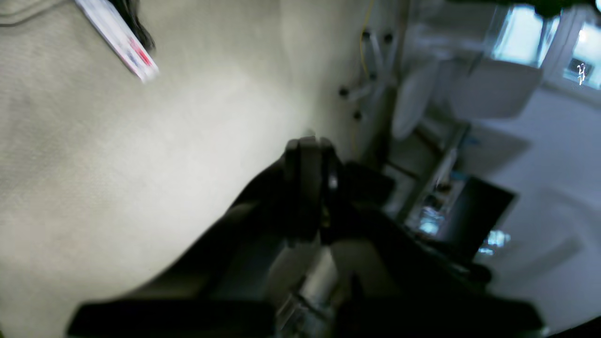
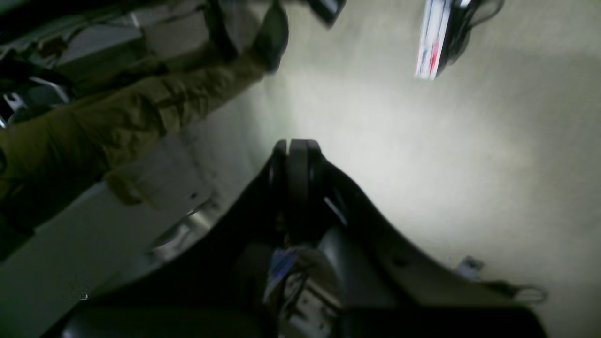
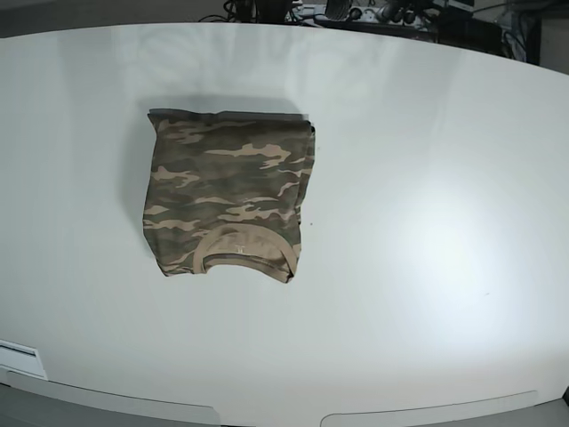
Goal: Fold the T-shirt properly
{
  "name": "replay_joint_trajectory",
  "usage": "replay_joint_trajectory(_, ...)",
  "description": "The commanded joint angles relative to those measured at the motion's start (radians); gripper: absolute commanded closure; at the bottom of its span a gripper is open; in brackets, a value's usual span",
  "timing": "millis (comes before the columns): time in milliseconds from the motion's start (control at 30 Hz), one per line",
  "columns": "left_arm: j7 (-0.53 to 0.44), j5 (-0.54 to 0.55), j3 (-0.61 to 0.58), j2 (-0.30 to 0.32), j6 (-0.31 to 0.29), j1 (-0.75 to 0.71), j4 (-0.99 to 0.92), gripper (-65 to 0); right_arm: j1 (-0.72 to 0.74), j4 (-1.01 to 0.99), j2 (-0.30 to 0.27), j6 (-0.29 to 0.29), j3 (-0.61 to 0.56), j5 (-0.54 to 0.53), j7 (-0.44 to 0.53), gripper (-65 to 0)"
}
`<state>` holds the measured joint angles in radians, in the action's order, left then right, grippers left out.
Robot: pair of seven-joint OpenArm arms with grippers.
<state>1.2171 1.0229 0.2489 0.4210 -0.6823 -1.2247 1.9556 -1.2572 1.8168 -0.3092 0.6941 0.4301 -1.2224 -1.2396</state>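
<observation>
Folded T-shirt [image 3: 228,196] on table [image 3: 427,222], seemingly well apart from both hands [image 1: 307,143] [image 2: 296,143], fingers together, empty.

The base view looks down steeply from above onto the white table [image 3: 427,222], its far edge at 12 o'clock. Both wrist views sit close behind their own closed fingers, blurred, facing a pale surface. Each catches the same white, red-marked strip [image 1: 119,40] [image 2: 432,40], at 11 and 1 o'clock.
</observation>
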Motion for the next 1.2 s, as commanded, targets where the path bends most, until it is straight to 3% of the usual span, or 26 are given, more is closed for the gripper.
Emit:
replay_joint_trajectory(0, -0.027, 0.007, -0.024, 0.003, 0.002, 0.023, -0.043, 0.0, 0.018, -0.033, -0.019, 0.004, -0.025, 0.028, 0.026, 0.0)
replay_joint_trajectory(333, -0.247, -0.180, -0.212, -0.008, 0.050, 0.444, -0.687, 0.0, 0.357, -0.491, -0.024, 0.004, -0.296, 0.432, 0.385, 0.0)
replay_joint_trajectory(600, -0.703, -0.430, -0.274, -0.091, 0.047, 0.732, -1.133, 0.0, 0.608, -0.821, -0.012, 0.004, -0.498, 0.784, 0.811, 0.0)
replay_joint_trajectory(633, -0.773, -0.486, -0.278, -0.105, 0.048, 0.760, -1.176, 0.0, 0.637, -0.858, -0.003, -0.016, -0.523, 0.834, 0.858, 0.0)
replay_joint_trajectory(700, -0.919, -0.602, -0.296, -0.133, 0.051, 0.812, -1.249, 0.0, 0.690, -0.927, 0.019, -0.119, -0.571, 0.932, 0.944, 0.0)
replay_joint_trajectory(767, -1.082, -0.719, -0.326, -0.166, 0.107, 0.855, -1.309, 0.0, 0.735, -0.991, 0.047, -0.225, -0.611, 1.001, 1.017, 0.0)
replay_joint_trajectory(833, -1.221, -0.801, -0.366, -0.205, 0.242, 0.889, -1.357, 0.0, 0.779, -1.046, 0.078, -0.305, -0.642, 1.022, 1.031, 0.0)
replay_joint_trajectory(933, -1.270, -0.809, -0.435, -0.272, 0.484, 0.926, -1.409, 0.0, 0.843, -1.112, 0.123, -0.348, -0.679, 1.022, 1.031, 0.0)
replay_joint_trajectory(967, -1.275, -0.809, -0.461, -0.289, 0.538, 0.936, -1.421, 0.0, 0.863, -1.131, 0.137, -0.356, -0.689, 1.022, 1.031, 0.0)
replay_joint_trajectory(1033, -1.293, -0.796, -0.504, -0.307, 0.590, 0.945, -1.436, 0.0, 0.895, -1.157, 0.166, -0.393, -0.701, 1.022, 1.031, 0.0)
replay_joint_trajectory(1167, -1.300, -0.729, -0.571, -0.313, 0.632, 0.950, -1.437, 0.0, 0.921, -1.165, 0.211, -0.467, -0.702, 1.084, 1.039, 0.0)
